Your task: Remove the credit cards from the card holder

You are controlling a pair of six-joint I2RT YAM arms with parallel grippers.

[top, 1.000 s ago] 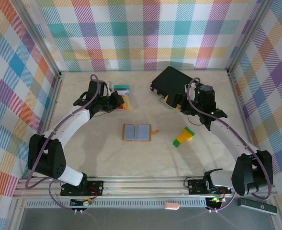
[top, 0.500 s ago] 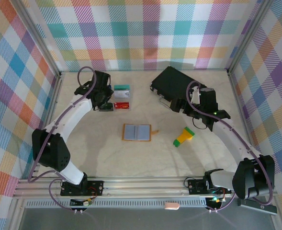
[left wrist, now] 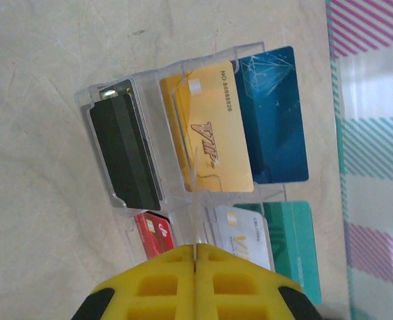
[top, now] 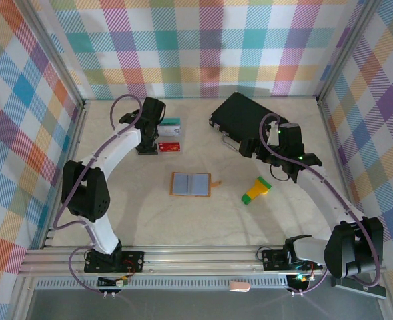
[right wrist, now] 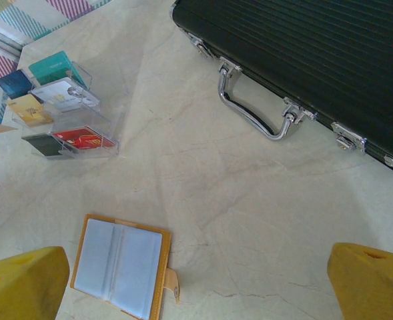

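Left tool (left wrist: 196, 280) is pinched together on a thin credit card (left wrist: 196, 200) seen edge-on, above a clear rack (left wrist: 106, 90) holding the other cards (left wrist: 216, 133). Right tool (right wrist: 196, 287) has its fingers apart and empty, over the desk (right wrist: 249, 220). Card holder (right wrist: 119, 267) lies open flat mid-desk, well apart from the rack.

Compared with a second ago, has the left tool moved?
Yes. In the top view the left tool has pulled back leftward and toward the far wall, farther from the card holder, which lies where it was.
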